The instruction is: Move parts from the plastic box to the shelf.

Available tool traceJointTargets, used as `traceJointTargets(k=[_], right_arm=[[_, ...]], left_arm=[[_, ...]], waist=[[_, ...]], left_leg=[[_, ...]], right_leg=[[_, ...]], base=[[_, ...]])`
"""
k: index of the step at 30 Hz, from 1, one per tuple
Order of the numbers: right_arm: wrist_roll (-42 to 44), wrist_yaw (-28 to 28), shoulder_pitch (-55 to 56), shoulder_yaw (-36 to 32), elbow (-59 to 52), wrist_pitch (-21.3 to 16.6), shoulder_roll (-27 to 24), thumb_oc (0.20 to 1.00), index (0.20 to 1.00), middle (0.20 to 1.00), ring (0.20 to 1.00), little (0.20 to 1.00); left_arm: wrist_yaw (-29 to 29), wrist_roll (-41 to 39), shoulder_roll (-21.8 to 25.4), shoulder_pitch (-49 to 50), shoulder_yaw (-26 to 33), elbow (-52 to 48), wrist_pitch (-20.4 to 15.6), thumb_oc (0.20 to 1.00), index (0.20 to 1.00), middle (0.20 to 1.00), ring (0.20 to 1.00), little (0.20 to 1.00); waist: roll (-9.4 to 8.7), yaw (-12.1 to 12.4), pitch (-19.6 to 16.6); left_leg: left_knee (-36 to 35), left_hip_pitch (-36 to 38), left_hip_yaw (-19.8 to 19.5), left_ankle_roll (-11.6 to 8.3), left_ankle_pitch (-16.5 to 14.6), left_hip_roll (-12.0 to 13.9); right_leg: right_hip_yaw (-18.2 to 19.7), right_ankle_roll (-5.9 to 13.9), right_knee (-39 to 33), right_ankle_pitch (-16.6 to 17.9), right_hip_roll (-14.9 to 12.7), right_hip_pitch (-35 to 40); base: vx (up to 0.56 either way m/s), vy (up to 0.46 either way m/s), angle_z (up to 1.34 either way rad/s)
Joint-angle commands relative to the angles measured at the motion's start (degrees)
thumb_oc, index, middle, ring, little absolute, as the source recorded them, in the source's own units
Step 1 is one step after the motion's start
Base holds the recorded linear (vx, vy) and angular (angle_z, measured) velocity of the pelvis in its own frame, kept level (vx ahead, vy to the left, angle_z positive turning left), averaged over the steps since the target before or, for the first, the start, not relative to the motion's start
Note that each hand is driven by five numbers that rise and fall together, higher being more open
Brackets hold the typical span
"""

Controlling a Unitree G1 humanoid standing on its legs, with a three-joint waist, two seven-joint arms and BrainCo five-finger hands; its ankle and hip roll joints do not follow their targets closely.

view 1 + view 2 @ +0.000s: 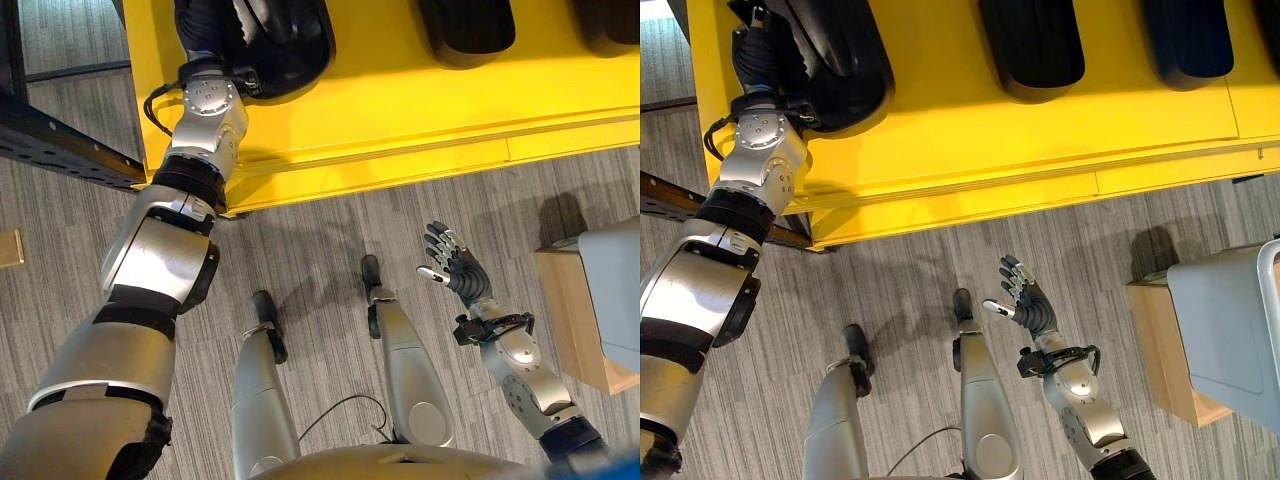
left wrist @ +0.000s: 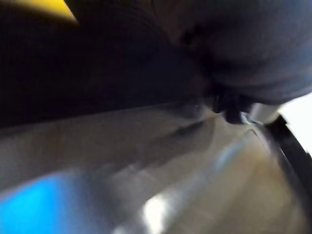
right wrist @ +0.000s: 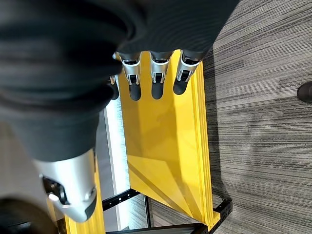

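Black glossy moulded part (image 1: 840, 60) lies on the yellow metal shelf (image 1: 1040, 140) | my left hand (image 1: 758, 55) on it, fingers hidden, grip unreadable | my right hand (image 1: 1025, 300) over grey floor, fingers spread, empty

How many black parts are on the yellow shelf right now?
4 in the right eye view: one black part at the shelf's left end, where the left robot hand reaches; one in the middle; one on the right; one cut off at the right edge. More may lie beyond the frame.
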Motion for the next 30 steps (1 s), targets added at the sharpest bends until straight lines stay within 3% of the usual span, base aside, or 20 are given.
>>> traceJointTargets(k=[1,15,30], right_arm=[[2.1,0.4,0.6,-0.2,-1.9,-2.3,-3.0,1.000,1.000,1.000,1.000,1.000],[2.1,0.8,1.0,-0.4,-1.3,-2.2,-4.2,1.000,1.000,1.000,1.000,1.000],[2.6,2.1,1.8,-1.7,-1.3,-2.2,-5.0,1.000,1.000,1.000,1.000,1.000]], left_arm=[[0.2,1.9,2.2,-4.3,1.5,1.8,-2.5,1.000,1.000,1.000,1.000,1.000],[0.4,1.0,4.1,-5.2,2.3,3.6,-2.1,1.000,1.000,1.000,1.000,1.000],[-0.1,6.4,11.7,-5.7,-0.4,4.1,-1.3,1.000,1.000,1.000,1.000,1.000]], waist=[[1.81,-0.2,-2.3],[2.48,0.8,-3.1],[3.38,2.2,-3.5]], left_leg=[[-1.0,-0.5,-3.7,-3.15,0.0,3.2],[-0.9,-0.4,-3.7,-3.04,-0.3,2.9],[-1.4,1.2,-3.9,-3.27,-0.1,2.7]], right_leg=[[-0.8,1.82,3.4,-5.6,-3.0,3.9],[-0.8,1.58,4.2,-6.2,-3.2,3.8],[-1.2,1.59,4.8,-6.8,-3.6,5.6]], base=[[0.00,0.000,0.00],[0.00,0.000,0.00],[0.00,-0.005,0.02]])
